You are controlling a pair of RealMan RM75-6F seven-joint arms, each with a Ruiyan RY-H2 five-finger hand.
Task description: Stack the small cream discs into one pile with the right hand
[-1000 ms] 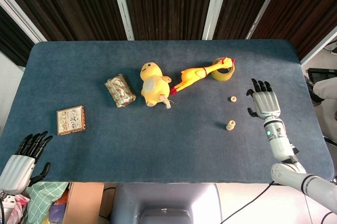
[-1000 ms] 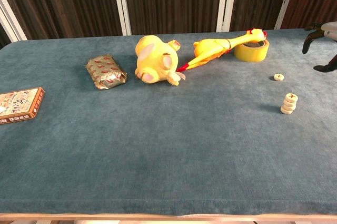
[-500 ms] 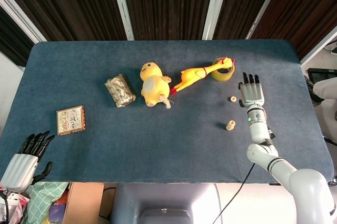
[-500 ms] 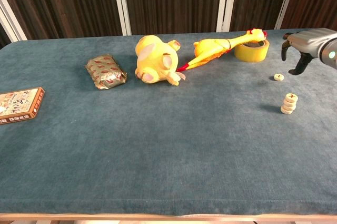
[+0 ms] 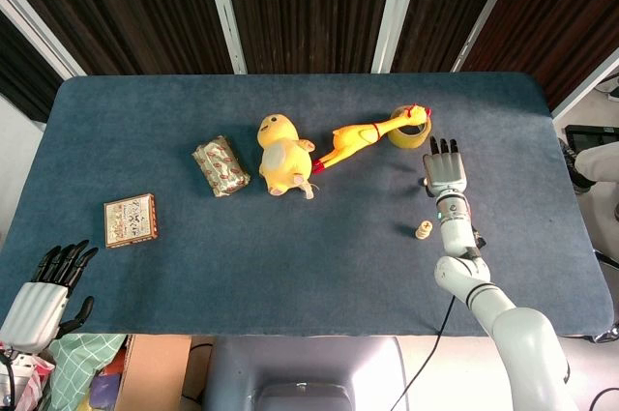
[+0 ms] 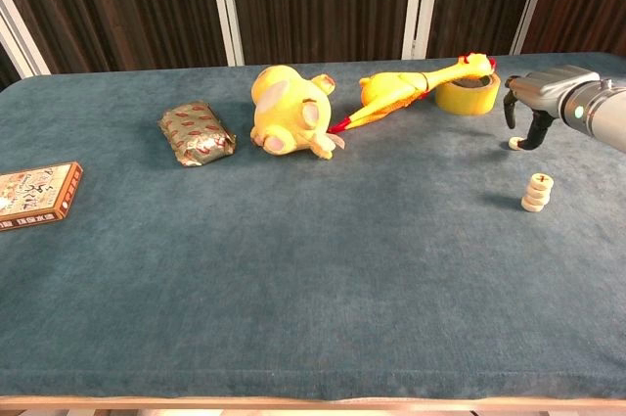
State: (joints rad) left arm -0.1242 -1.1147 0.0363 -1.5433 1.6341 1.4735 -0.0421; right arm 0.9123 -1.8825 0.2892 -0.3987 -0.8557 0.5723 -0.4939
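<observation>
Reach for the last loose disc is the step in hand, as I judge it. The right hand (image 6: 544,95) hangs over the blue surface (image 5: 290,237) with its fingers (image 6: 512,108) pointing down, and the single cream disc (image 6: 513,143) lies just under the fingertips. In the chest view the thumb seems to touch the disc or to stand just beside it; I cannot tell which. The fingers are a little apart and hold nothing. In the head view the hand covers this disc, so only the chest view shows it.

The pile of cream discs (image 5: 423,230) stands near the wrist side of the fingers, apart from the loose disc. Beyond the fingertips lie the yellow tape roll (image 5: 410,131) and the rubber chicken (image 5: 363,137), close enough to be brushed.

The next move probably calls for a fine pinch on the thin disc, then a lift and a short carry back toward the pile, with a gentle release so the pile does not fall.

The left hand (image 5: 44,285) rests at the near left edge of the surface, fingers apart, holding nothing.
</observation>
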